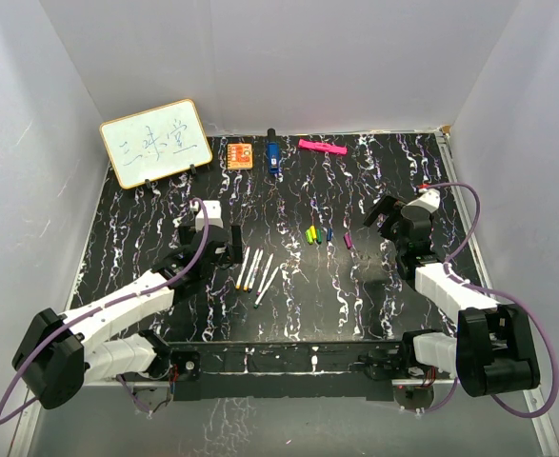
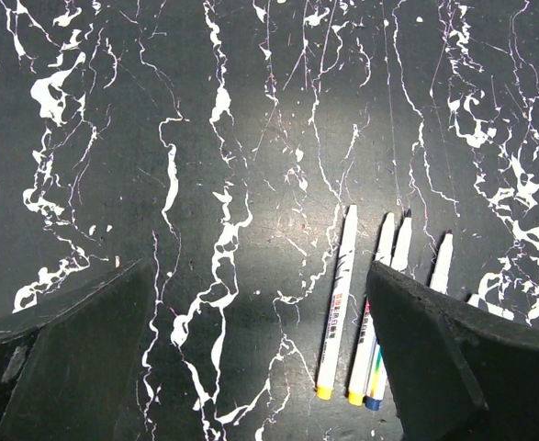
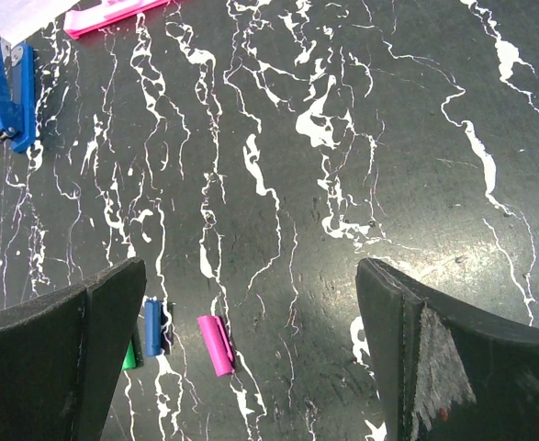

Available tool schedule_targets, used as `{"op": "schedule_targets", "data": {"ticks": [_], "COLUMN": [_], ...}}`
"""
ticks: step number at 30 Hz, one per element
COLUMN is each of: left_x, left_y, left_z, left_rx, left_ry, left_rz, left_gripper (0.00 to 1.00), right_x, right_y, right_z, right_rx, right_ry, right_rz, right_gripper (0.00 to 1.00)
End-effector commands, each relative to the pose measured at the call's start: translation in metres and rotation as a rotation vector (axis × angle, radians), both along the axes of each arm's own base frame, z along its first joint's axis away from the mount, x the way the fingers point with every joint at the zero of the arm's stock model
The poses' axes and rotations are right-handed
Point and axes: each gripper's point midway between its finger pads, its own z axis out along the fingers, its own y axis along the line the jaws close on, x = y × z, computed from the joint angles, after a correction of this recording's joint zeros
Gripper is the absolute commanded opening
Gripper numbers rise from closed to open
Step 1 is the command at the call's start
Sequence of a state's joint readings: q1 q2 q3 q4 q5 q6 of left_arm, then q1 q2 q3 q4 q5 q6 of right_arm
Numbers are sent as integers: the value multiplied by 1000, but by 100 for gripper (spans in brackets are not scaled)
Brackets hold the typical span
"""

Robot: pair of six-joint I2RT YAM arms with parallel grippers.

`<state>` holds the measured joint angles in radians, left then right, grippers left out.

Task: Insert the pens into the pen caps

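The left hand (image 2: 260, 271) and right hand (image 3: 251, 266) both hang open and empty. The pens (image 1: 256, 271) lie bunched on the worktop (image 1: 355, 181) just right of the left hand, caps (image 1: 317, 233) farther right. Closing there could pinch two pens together.

The top camera looks down from above and behind the arm bases, far enough back to take in the whole table (image 1: 355, 314) and both arms. The left wrist camera faces down at the tabletop from close by, framed by its own fingers (image 2: 76, 367), and shares the pens (image 2: 338, 303) with the top view. The right wrist camera, equally near and tilted forward, shares the caps (image 3: 216, 344), blue block (image 3: 7, 92) and pink bar (image 3: 113, 14) with it.
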<state>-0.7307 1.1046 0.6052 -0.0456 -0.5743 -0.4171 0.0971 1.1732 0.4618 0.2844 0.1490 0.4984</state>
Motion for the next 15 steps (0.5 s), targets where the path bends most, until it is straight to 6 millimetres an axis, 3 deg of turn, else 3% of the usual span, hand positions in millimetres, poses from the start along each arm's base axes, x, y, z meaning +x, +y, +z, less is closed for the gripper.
{"op": "schedule_targets", "data": {"ticks": [1,5,11,15], "left_x": [-1,-5,-8,-8], "left_y": [-6,-18,4,9], "left_z": [6,5,7,10], "left_rx": [-32,-73,-85,-55], "left_ry": [-4,12,7,-8], "left_rz": [-13,-76,63,63], "left_gripper": [98,99,99,98], "right_x": [11,12,14,16], "right_y": [1,4,12,24], "right_z": [23,24,29,36], "right_rx": [-2,2,1,3], "right_ry": [-57,-58,-69,-95], "right_rz": [5,20,61,104], "right_gripper": [98,98,98,98]}}
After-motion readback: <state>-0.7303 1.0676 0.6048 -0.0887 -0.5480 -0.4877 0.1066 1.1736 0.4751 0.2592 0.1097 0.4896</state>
